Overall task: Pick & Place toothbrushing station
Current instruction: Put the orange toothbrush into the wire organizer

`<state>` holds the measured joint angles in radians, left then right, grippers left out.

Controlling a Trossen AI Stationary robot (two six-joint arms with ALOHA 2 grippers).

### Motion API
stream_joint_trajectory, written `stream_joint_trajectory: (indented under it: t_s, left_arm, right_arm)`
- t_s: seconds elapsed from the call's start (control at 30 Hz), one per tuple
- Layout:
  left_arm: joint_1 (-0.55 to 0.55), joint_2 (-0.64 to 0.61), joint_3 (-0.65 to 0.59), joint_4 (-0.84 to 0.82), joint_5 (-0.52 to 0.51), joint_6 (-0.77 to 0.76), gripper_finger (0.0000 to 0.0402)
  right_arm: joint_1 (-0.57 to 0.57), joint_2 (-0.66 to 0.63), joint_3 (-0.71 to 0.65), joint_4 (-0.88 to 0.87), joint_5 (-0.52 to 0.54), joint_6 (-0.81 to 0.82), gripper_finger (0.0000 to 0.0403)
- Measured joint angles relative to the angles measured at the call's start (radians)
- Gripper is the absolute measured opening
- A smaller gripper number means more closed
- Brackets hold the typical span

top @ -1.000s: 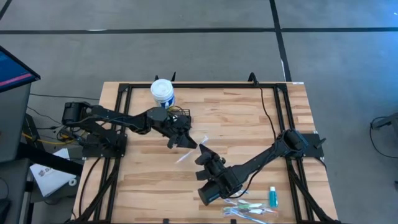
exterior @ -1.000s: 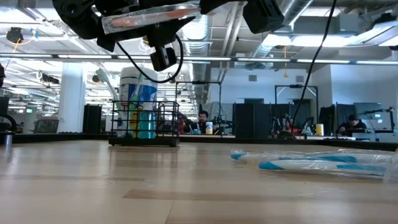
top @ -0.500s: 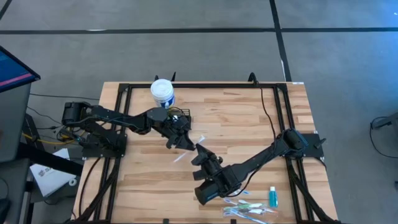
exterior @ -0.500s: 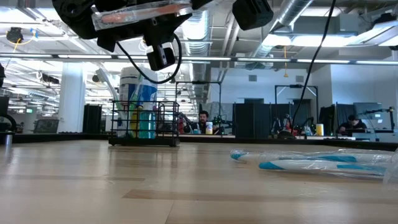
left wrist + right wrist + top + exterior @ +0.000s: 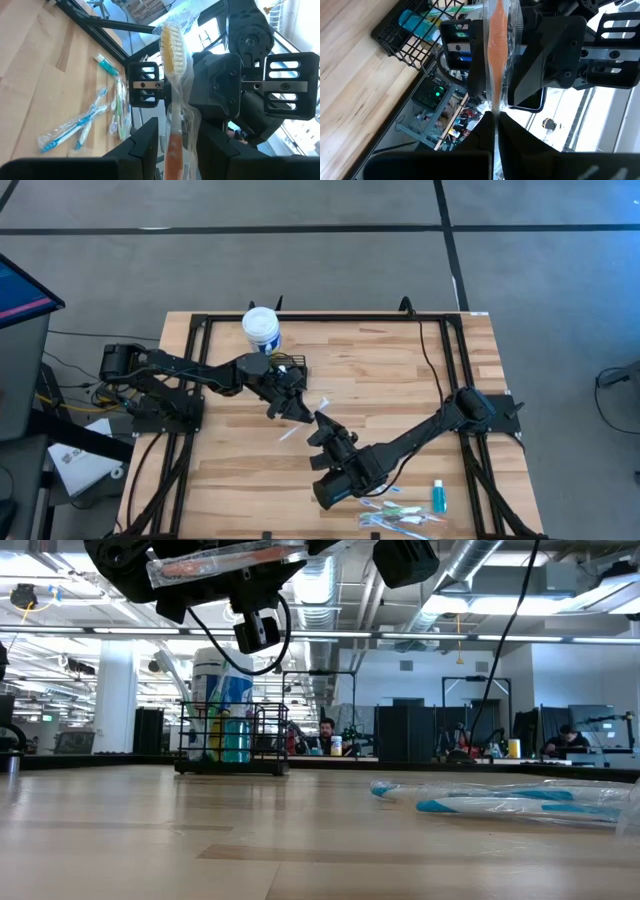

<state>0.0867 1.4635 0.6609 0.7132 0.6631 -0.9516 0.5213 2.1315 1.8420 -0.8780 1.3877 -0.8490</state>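
I have a wrapped orange toothbrush (image 5: 172, 100) raised over the middle of the table (image 5: 400, 380), shared between both claws, which reads to me as a handover. The right gripper (image 5: 322, 423) is pinched shut on one end, while the left gripper (image 5: 297, 409) has its fingers set around the handle. The black caddy (image 5: 232, 738) waits near the far edge beside the white tub (image 5: 261, 327). Since a second ago both arms have drifted slightly left; grips unchanged.
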Motion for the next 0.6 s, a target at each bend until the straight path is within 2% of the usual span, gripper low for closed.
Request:
stream_joint_trajectory:
  t_s: [0.2,0.43,0.6]
  left_arm:
    - [0.0,0.0,0.0,-0.001,0.0,0.0,0.009]
    - [0.0,0.0,0.0,-0.002,0.0,0.004,0.0019]
    - [0.0,0.0,0.0,-0.004,0.0,0.009,0.0019]
  right_arm:
    - [0.0,0.0,0.0,0.0,-0.002,0.0,0.0]
    - [0.001,0.0,0.0,0.0,-0.003,0.001,0.0017]
    - [0.01,0.0,0.0,0.001,-0.003,0.012,0.0039]
